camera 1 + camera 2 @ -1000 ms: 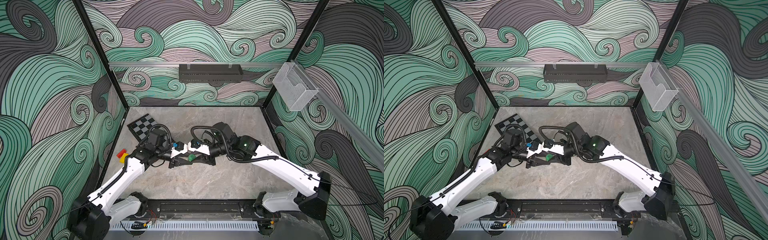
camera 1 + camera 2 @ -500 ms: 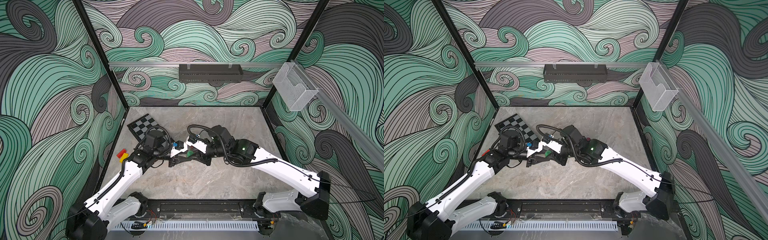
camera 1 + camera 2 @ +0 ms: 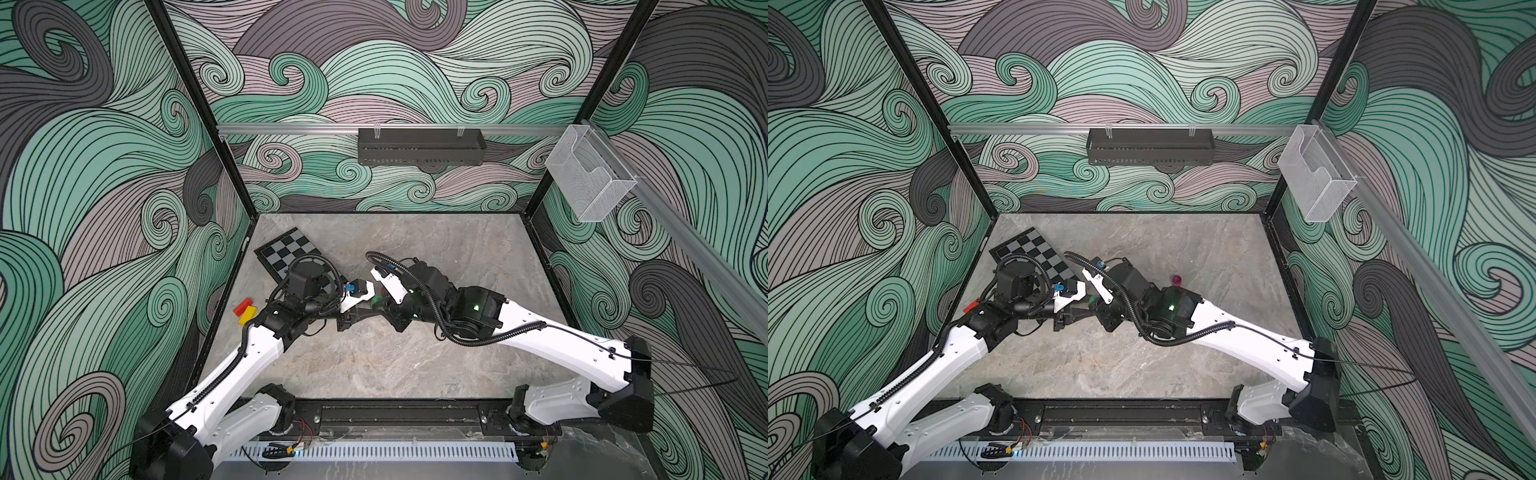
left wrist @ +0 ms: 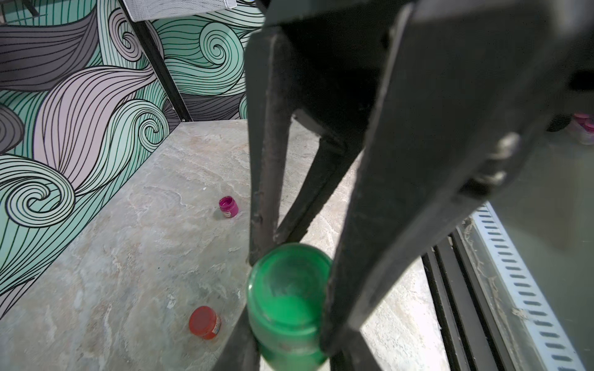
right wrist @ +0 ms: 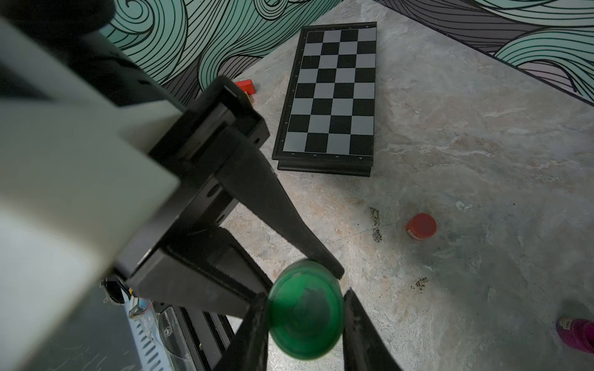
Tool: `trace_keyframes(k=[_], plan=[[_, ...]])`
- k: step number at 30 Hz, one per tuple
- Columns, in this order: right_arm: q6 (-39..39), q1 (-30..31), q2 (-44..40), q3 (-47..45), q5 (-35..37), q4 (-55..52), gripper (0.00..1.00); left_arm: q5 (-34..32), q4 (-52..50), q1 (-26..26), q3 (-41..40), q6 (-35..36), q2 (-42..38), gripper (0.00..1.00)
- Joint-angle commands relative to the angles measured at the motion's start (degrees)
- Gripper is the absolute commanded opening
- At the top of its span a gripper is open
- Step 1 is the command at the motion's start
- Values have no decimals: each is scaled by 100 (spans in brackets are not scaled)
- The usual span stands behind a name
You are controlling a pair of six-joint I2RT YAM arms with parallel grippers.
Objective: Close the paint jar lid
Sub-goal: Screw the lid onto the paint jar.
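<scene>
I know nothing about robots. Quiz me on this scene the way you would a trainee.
1. True or false: the red paint jar hangs in a gripper.
2. The left gripper holds the green paint jar. The right gripper clamps: A the green lid, B a paintbrush, C nothing?
3. Fill in: a black-and-grey ____ lies flat on the table.
Key: 1 false, it sits on the table. 2 A. 3 chessboard.
</scene>
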Motion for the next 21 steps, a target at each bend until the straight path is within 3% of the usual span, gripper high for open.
trace_keyframes(k=[1, 5, 7, 10, 13, 16, 21], plan=[[681, 40, 275, 198, 109, 275, 11, 228, 478, -65, 82, 74, -149, 1], [64, 32, 170, 290, -168, 260, 26, 236, 460, -66, 84, 74, -164, 0], [-523, -32, 8, 276, -413, 209, 42, 278, 407, -65, 101, 87, -161, 0], [-1378, -309, -356, 117, -1060, 130, 64, 500, 277, -65, 155, 158, -128, 0], [-2119, -735, -824, -167, -2024, 115, 76, 840, 115, -65, 229, 256, -36, 1], [-2687, -1172, -1172, -355, -3108, 88, 78, 1204, -176, -65, 359, 421, 76, 1], [-3556, -1340, -1277, -461, -3697, -27, 80, 1693, -435, -70, 459, 553, 237, 1]])
